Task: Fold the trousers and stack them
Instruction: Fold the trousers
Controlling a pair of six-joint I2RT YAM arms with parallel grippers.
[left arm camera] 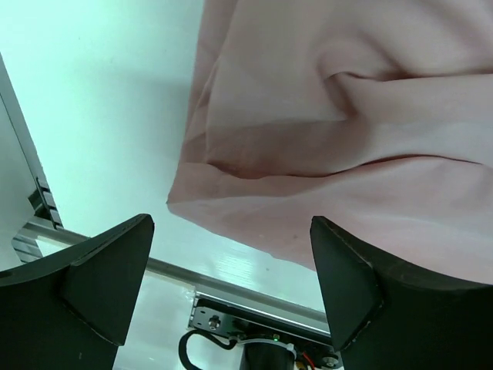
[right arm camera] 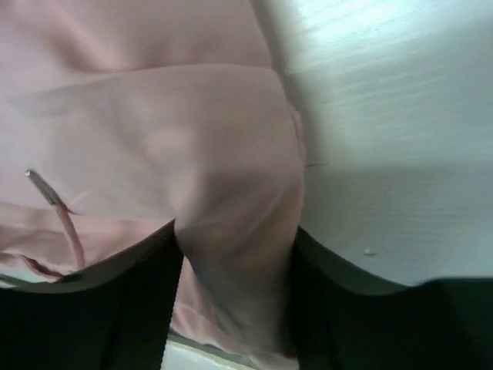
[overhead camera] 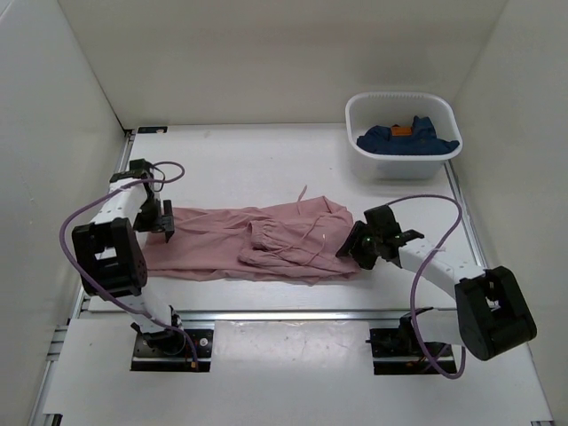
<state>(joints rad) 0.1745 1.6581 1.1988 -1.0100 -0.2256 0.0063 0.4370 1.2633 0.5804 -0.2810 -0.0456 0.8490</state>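
looking limp and light, the trousers [overhead camera: 257,244] should be pinched at hem and waistband; left gripper [left arm camera: 231,223] gapes empty over the hem, right gripper [right arm camera: 235,239] straddles waist cloth, grip unclear.

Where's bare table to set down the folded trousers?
Widest free patch: far table, between the trousers and back wall, left of the bin. Thin strip between trousers and near rail. Crowded: the middle band, with left gripper and right gripper at the trousers' ends; bin fills the far-right corner.
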